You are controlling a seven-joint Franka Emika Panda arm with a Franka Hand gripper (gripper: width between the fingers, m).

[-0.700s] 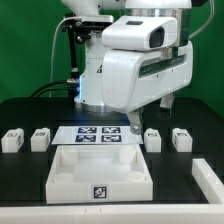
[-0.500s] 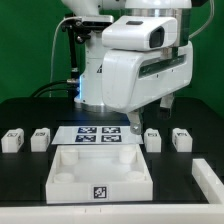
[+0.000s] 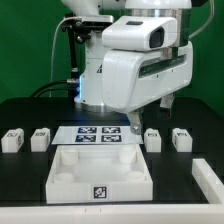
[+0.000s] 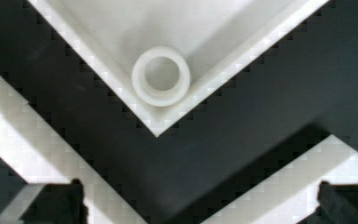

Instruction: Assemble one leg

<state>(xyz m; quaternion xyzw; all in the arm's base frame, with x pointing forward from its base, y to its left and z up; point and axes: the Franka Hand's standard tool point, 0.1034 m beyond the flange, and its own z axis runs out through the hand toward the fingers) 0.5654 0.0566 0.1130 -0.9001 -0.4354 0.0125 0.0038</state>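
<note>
Exterior view: the Franka arm [image 3: 135,60] is seen filling the upper centre of the frame, with its end effector [image 3: 150,114] held above the black bench [image 3: 25,185], right of centre. Four small white legs are set out in a row across the middle of the frame: the far-left leg [image 3: 12,140], the inner-left leg [image 3: 40,138], the inner-right leg [image 3: 152,139] and the far-right leg [image 3: 181,138]. The inner-right leg lies closest below the end effector and is not touched by it. Between the two pairs the marker board [image 3: 98,135] is laid flat. Just in front of it, at lower centre, the white square tabletop [image 3: 60,178] is placed, with a tag on its near wall.

Wrist view: one corner of the tabletop [image 4: 247,40] is shown, with a round socket [image 4: 162,75] in it. The end effector's [image 4: 179,205] fingers [image 4: 39,203] are seen spread apart, with nothing gripped between them.
</note>
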